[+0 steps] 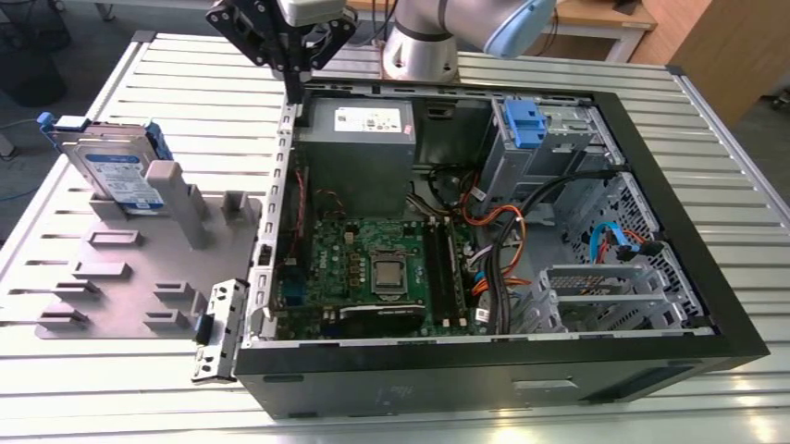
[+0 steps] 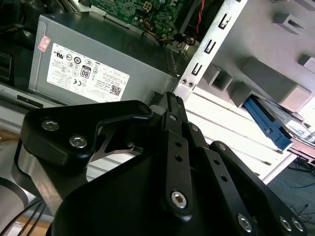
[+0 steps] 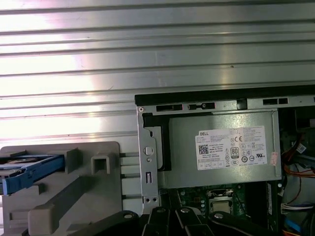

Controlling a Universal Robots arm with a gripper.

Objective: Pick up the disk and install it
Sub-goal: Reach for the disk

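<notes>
gripper pinched shut, empty, by computer case.

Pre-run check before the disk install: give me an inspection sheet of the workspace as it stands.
Surface: ribbed metal table, carrying an open computer case.
Job's things: the disk sits propped in the grey fixture, ungrasped.
Clutter: nothing seen.
Tool: tool shut, empty, over the case's edge beside the power supply.
Cables: orange, black and blue cables lie inside the case.
Surroundings: wooden panel beyond the table, at the exterior view's right.
</notes>
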